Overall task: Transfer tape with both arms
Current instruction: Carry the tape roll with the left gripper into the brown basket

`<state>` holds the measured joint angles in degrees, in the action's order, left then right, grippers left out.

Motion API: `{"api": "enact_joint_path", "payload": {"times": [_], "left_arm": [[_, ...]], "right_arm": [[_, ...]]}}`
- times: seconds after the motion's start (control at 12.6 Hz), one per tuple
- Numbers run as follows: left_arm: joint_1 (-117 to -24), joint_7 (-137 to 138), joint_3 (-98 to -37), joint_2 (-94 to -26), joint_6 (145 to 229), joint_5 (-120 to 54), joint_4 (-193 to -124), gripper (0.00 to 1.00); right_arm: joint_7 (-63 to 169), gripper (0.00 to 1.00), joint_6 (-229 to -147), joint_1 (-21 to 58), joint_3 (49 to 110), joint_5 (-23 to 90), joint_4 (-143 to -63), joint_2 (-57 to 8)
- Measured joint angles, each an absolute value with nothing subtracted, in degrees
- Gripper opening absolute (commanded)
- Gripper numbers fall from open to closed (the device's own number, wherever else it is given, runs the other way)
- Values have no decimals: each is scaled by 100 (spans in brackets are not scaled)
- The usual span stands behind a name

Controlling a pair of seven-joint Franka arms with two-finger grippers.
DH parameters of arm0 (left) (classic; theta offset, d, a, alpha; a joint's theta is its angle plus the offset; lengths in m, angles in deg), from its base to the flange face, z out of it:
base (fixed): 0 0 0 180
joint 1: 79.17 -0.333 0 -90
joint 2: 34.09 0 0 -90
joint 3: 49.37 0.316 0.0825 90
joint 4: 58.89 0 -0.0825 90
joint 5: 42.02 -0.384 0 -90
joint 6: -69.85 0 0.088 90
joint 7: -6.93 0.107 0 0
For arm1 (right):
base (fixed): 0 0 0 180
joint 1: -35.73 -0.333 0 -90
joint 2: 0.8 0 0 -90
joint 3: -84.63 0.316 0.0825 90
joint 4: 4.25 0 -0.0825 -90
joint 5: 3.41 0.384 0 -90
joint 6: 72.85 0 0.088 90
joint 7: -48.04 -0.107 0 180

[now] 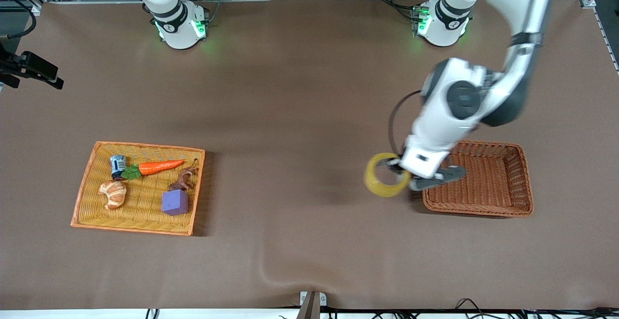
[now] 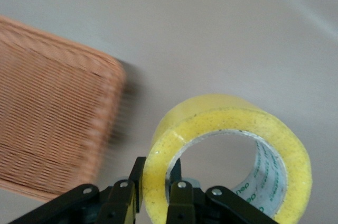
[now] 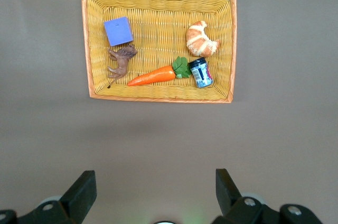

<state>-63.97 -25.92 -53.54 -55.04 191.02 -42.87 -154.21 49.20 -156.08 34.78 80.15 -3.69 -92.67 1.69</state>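
The left tool [image 1: 397,171] grips the tape [image 1: 384,175], its two fingers [image 2: 122,198] pinched on the roll's wall, one inside the core and one outside. The tape hangs off the desk [image 1: 300,106], roughly flat, just beside the brown basket [image 1: 488,203] on the side toward the right arm's end of the desk, over bare desk. In the left wrist view the tape [image 2: 227,152] shows its yellowish rim and pale inner core, with the brown basket [image 2: 50,134] close by.

The left arm [image 1: 464,101] reaches down from its base, its wrist over the brown basket's edge.

The right tool [image 3: 156,195] is open, fingers [image 3: 80,192] spread wide, and hangs high over bare desk, looking down at the yellow basket [image 3: 158,94]; the right arm waits.

The yellow basket [image 1: 87,183] lies well apart from the brown basket, toward the right arm's end of the desk. It holds a carrot [image 1: 159,166], a croissant [image 1: 113,194], a purple cube [image 1: 175,202], a small can [image 1: 117,165] and a brown toy animal [image 1: 183,180].
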Motion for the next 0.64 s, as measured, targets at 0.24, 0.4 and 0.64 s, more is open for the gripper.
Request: {"api": "enact_joint_path", "payload": {"times": [0.24, 0.4, 0.64], "left_arm": [[-7270, -1193, -5354, -5456, 18895, -4286, -15645, 0], [-7788, -474, -5354, -5524, 18914, -4285, -15898, 0], [-8363, 219, -5356, -5806, 19332, -4286, -16224, 0]], "right_arm": [[4918, 100, -15605, 3479, 8013, -366, -9267, 169], [4918, 100, -15605, 3477, 8017, -364, -9266, 170], [4918, 100, -15604, 3472, 8032, -361, -9265, 172]]}}
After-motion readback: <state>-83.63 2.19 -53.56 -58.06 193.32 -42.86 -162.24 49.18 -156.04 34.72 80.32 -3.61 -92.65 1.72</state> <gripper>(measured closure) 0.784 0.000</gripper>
